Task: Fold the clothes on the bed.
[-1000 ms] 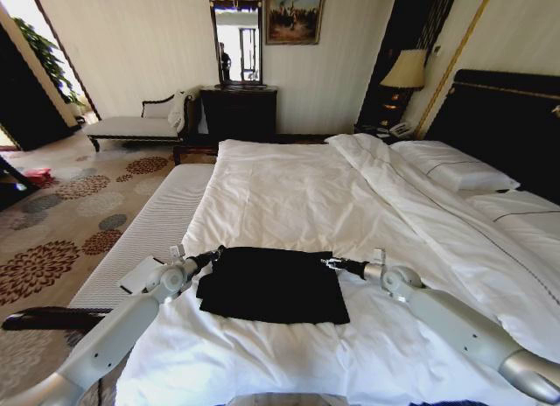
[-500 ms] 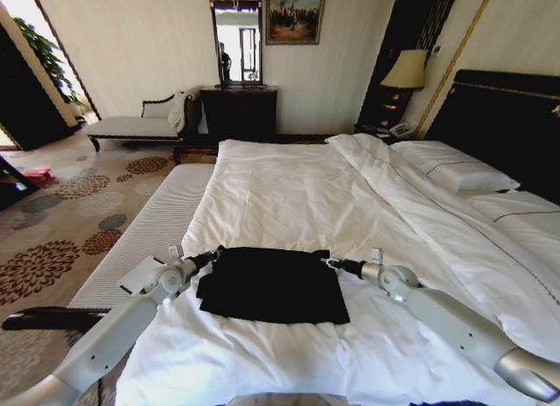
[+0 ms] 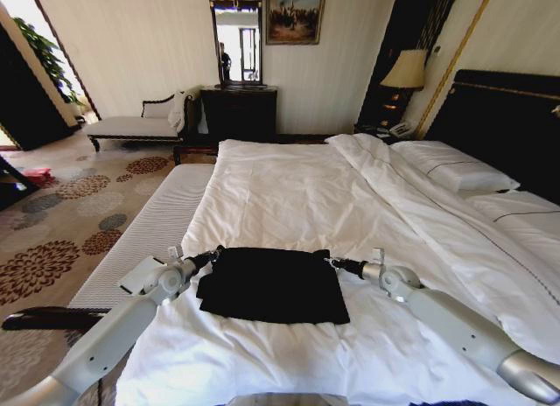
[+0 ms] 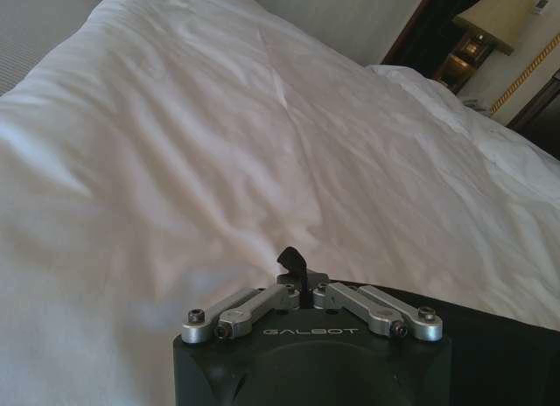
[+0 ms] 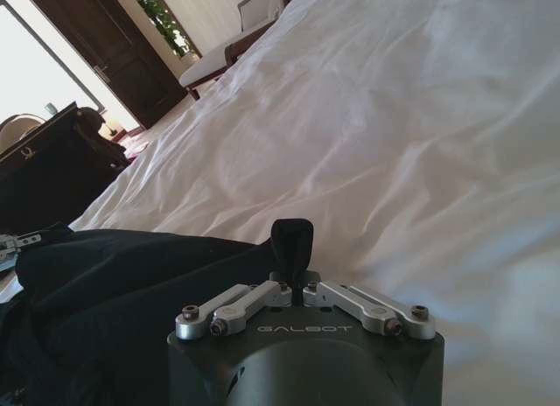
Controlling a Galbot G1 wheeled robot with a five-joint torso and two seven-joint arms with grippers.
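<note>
From the head view, the bed (image 3: 297,187) with its white duvet (image 3: 289,196) fills the centre and right of the frame; a patterned carpet (image 3: 61,222) and a grey chaise (image 3: 131,126) lie at left, a lamp (image 3: 405,69) at upper right. The clothes (image 3: 273,285), folded black, lie at lower centre. The left end effector (image 3: 216,251) pinches their far left corner, the right end effector (image 3: 328,262) their far right corner.

In the left wrist view, the fingers are closed together on dark fabric (image 4: 499,353) over the duvet.

In the right wrist view, the fingers are closed at the garment's edge (image 5: 114,292).
</note>
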